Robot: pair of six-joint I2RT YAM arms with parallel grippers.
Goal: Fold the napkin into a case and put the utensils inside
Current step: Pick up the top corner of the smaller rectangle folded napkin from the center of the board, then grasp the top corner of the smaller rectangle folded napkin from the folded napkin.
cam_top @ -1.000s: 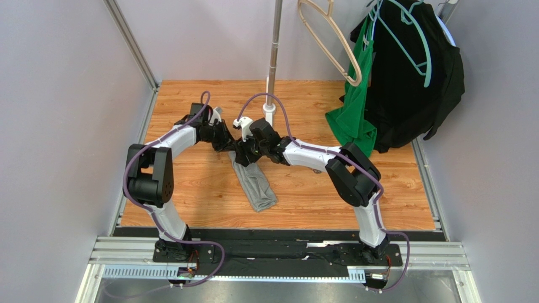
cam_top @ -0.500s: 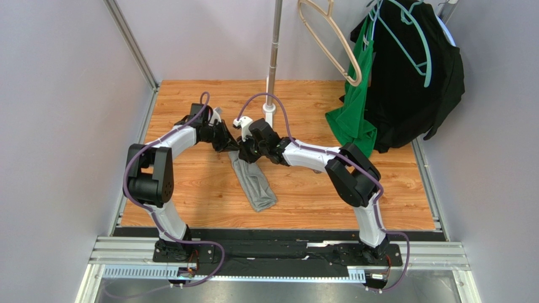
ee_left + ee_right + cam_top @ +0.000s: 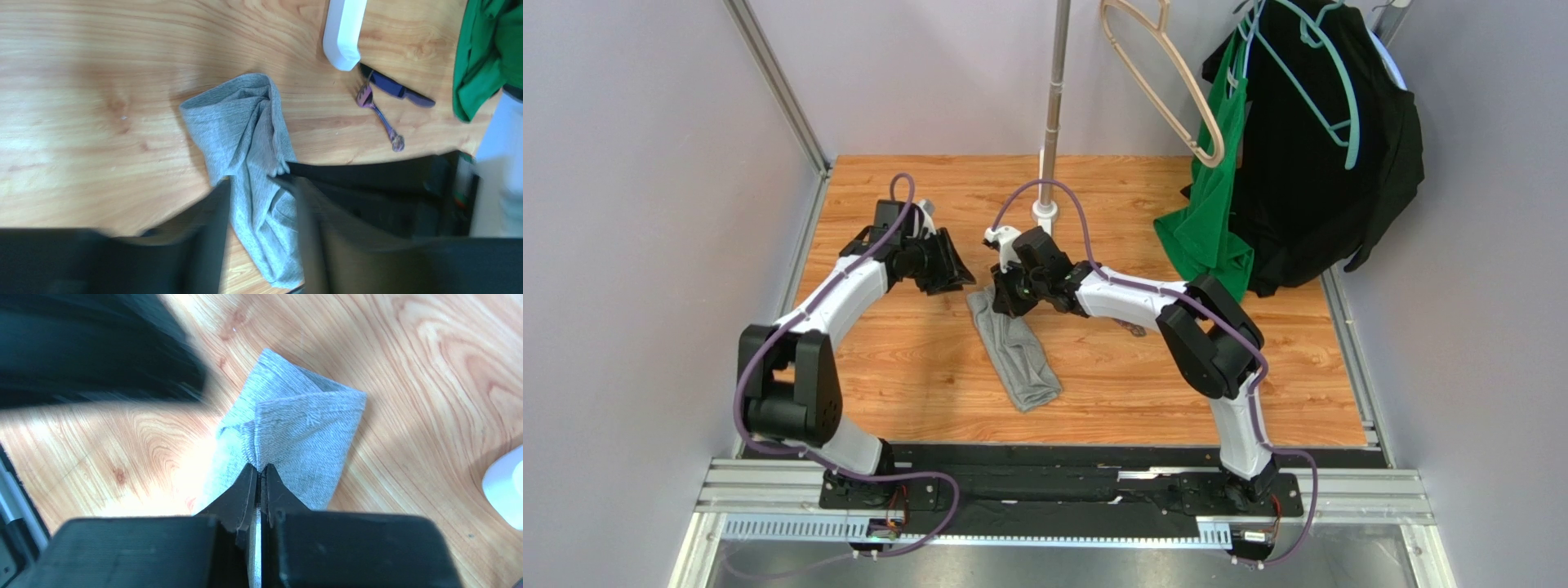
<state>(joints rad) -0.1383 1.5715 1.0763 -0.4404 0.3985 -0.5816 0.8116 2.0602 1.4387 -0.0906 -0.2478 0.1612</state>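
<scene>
The grey napkin [image 3: 1016,353] lies on the wooden table as a narrow layered strip, running from the middle towards the near edge. My right gripper [image 3: 258,468] is shut on a fold at the strip's far end [image 3: 1005,298]. My left gripper [image 3: 952,263] stands open, up and to the left of that end. In its own view its blurred fingers [image 3: 212,226] frame the napkin [image 3: 245,138] without holding it. The dark purple utensil [image 3: 396,90] and the purplish fork [image 3: 380,116] lie side by side on the wood beyond the cloth; the right arm hides them from above.
A white stand foot [image 3: 344,30] with its metal pole [image 3: 1053,110] stands just behind the napkin. A green garment [image 3: 1210,208] and a black garment [image 3: 1320,147] hang at the back right, next to an empty hanger [image 3: 1173,86].
My left gripper has opened, let go of the napkin's far end and pulled back to the left. My right gripper has shut on that same end.
</scene>
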